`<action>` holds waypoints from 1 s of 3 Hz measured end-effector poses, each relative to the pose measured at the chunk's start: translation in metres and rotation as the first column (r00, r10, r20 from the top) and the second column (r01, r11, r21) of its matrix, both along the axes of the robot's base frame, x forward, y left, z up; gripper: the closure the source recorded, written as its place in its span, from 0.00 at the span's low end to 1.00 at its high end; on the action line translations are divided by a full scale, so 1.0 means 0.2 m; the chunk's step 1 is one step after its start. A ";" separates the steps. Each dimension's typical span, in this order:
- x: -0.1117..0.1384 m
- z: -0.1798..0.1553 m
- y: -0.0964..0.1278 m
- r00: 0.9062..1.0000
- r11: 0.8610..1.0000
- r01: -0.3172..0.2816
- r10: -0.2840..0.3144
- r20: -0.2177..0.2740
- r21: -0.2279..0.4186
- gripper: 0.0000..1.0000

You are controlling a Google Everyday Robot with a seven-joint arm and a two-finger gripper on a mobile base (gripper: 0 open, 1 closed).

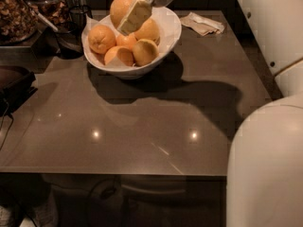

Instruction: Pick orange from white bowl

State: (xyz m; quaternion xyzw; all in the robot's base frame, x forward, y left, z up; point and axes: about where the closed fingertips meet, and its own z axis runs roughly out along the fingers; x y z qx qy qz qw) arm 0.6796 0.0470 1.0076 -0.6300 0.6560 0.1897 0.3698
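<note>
Gripper point(129, 19) is pinching the orange point(118, 6) between closed-in fingers, holding it just above other oranges point(101, 38) in the white bowl point(173, 30) on table point(142, 126)

Cream hand point(128, 21) over white bowl point(168, 30), deep-orange orange point(118, 4), grey-brown table point(142, 126)

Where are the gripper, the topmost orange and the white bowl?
white bowl point(168, 30), camera view, on its right inner wall
topmost orange point(118, 6), camera view, on its upper peel
gripper point(129, 22), camera view, above the bowl, on its pale finger
</note>
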 end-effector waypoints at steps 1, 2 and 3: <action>0.00 -0.01 0.00 1.000 1.000 -0.002 0.002 -0.008 -0.005 1.00; -0.10 0.03 0.04 0.999 1.000 0.014 -0.014 -0.034 0.011 1.00; -0.34 -0.08 0.07 0.993 0.999 0.031 -0.028 -0.118 0.021 1.00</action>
